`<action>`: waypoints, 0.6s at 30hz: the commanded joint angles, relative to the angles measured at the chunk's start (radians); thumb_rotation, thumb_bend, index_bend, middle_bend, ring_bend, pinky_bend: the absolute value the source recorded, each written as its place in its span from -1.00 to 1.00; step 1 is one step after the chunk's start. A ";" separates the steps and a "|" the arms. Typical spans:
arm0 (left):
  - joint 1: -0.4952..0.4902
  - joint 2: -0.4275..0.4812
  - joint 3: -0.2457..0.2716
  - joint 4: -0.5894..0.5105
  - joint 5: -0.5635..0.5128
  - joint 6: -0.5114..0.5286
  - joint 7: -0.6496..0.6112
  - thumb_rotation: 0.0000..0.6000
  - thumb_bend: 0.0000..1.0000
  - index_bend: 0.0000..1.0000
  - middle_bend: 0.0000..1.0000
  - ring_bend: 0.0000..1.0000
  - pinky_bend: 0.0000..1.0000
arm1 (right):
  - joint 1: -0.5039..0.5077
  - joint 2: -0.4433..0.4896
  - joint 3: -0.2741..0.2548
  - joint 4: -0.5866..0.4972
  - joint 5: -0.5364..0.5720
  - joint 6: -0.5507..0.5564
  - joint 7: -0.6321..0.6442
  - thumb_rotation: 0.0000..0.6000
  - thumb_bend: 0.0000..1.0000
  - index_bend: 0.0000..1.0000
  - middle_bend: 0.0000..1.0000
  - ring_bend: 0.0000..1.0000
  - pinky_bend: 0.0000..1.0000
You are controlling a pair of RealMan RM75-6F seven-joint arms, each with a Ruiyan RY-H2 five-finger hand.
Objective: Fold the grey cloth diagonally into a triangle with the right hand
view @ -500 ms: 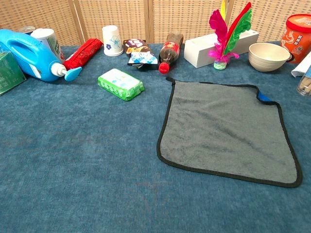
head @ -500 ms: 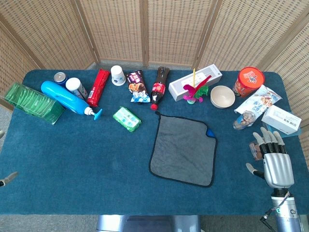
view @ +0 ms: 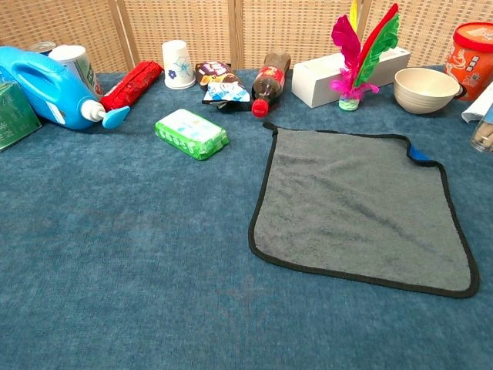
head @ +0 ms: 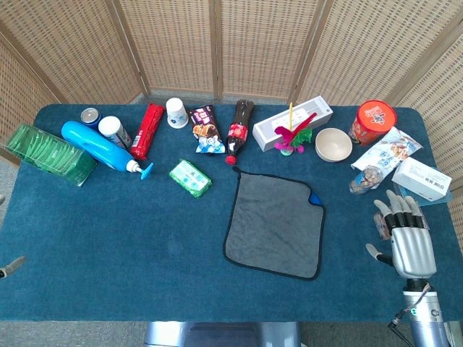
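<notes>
The grey cloth (head: pixel 276 224) with black edging lies flat and mostly unfolded on the blue table, also filling the right half of the chest view (view: pixel 362 204). Its far right corner is folded over, showing the blue underside. My right hand (head: pixel 405 235) hovers over the table's right side, well to the right of the cloth, with its fingers spread and nothing in it. The chest view does not show it. At the left edge of the head view only a small grey tip (head: pixel 10 267) shows, possibly of my left hand; its state is unclear.
Along the back stand a cola bottle (head: pixel 239 130), white box (head: pixel 293 126), feather shuttlecock (head: pixel 291 137), bowl (head: pixel 333 144) and red tub (head: pixel 374 121). Packets (head: pixel 391 155) and a white box (head: pixel 422 178) lie just beyond my right hand. A green wipes pack (head: pixel 190 178) lies left of the cloth.
My right hand has barely moved. The cloth has not moved.
</notes>
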 commanded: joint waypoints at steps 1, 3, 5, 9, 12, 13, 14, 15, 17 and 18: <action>0.000 -0.001 -0.003 0.001 -0.008 -0.001 -0.002 1.00 -0.57 -0.90 -1.00 -1.00 -1.00 | 0.026 -0.030 0.008 0.024 0.020 -0.039 -0.008 1.00 -1.00 -0.62 -1.00 -1.00 -1.00; -0.001 -0.001 -0.006 0.000 -0.015 -0.002 -0.004 1.00 -0.57 -0.90 -1.00 -1.00 -1.00 | 0.045 -0.051 0.017 0.037 0.031 -0.062 -0.017 1.00 -1.00 -0.59 -1.00 -1.00 -1.00; -0.002 -0.002 -0.008 -0.001 -0.020 -0.004 -0.001 1.00 -0.57 -0.90 -1.00 -1.00 -1.00 | 0.066 -0.071 0.027 0.045 0.042 -0.088 -0.022 1.00 -1.00 -0.55 -1.00 -1.00 -1.00; -0.004 -0.002 -0.009 -0.004 -0.026 -0.010 0.005 1.00 -0.57 -0.90 -1.00 -1.00 -1.00 | 0.105 -0.115 0.049 0.058 0.056 -0.120 -0.044 1.00 -1.00 -0.46 -1.00 -1.00 -1.00; -0.006 -0.003 -0.010 -0.007 -0.034 -0.015 0.012 1.00 -0.57 -0.90 -1.00 -1.00 -1.00 | 0.140 -0.162 0.068 0.076 0.075 -0.150 -0.062 1.00 -1.00 -0.36 -1.00 -1.00 -1.00; -0.008 -0.003 -0.011 -0.007 -0.039 -0.019 0.013 1.00 -0.57 -0.90 -1.00 -1.00 -1.00 | 0.167 -0.192 0.079 0.086 0.082 -0.173 -0.068 1.00 -1.00 -0.34 -1.00 -1.00 -1.00; -0.009 -0.003 -0.012 -0.008 -0.044 -0.023 0.014 1.00 -0.57 -0.90 -1.00 -1.00 -1.00 | 0.188 -0.221 0.093 0.106 0.097 -0.191 -0.078 1.00 -1.00 -0.31 -1.00 -1.00 -1.00; -0.010 -0.002 -0.013 -0.008 -0.047 -0.025 0.014 1.00 -0.57 -0.90 -1.00 -1.00 -1.00 | 0.200 -0.241 0.100 0.122 0.106 -0.198 -0.086 1.00 -1.00 -0.30 -1.00 -1.00 -1.00; -0.011 -0.002 -0.015 -0.009 -0.052 -0.027 0.014 1.00 -0.57 -0.90 -1.00 -1.00 -1.00 | 0.221 -0.275 0.109 0.154 0.119 -0.209 -0.097 1.00 -1.00 -0.27 -1.00 -1.00 -1.00; -0.011 -0.001 -0.016 -0.009 -0.054 -0.028 0.013 1.00 -0.57 -0.90 -1.00 -1.00 -1.00 | 0.230 -0.289 0.114 0.170 0.128 -0.216 -0.103 1.00 -1.00 -0.27 -1.00 -1.00 -1.00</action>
